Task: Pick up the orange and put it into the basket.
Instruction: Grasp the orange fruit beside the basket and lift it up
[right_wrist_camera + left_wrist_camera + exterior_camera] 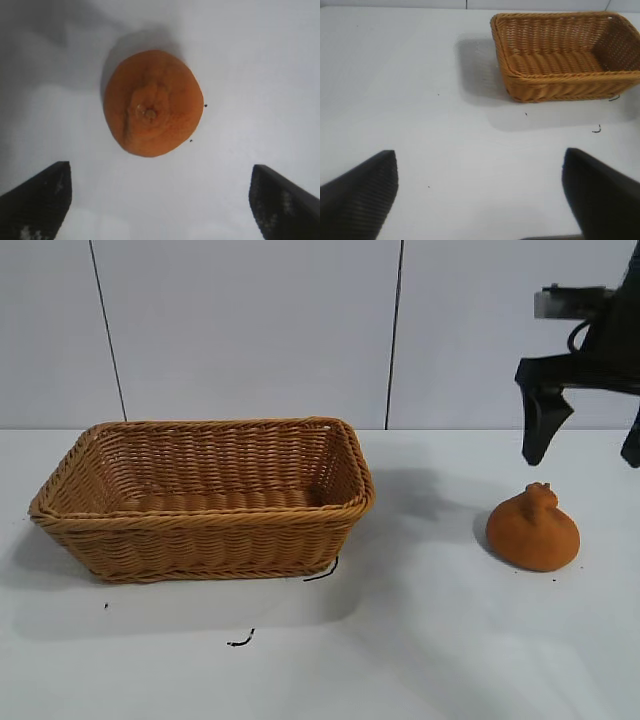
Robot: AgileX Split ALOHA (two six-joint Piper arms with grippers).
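Note:
The orange (533, 529), dull orange with a knobby neck on top, sits on the white table at the right, apart from the basket. Seen from above in the right wrist view, the orange (152, 103) lies ahead of the fingertips, untouched. My right gripper (588, 455) hangs open above and slightly behind the orange, nothing between its fingers (42, 197). The woven wicker basket (210, 522) stands empty at the left of the table; its rim (555, 75) also shows in the left wrist view. My left gripper (480, 162) is open over bare table, away from the basket.
White tabletop (400, 640) with small black marks (240, 641) in front of the basket. A panelled white wall runs behind. Open table lies between the basket and the orange.

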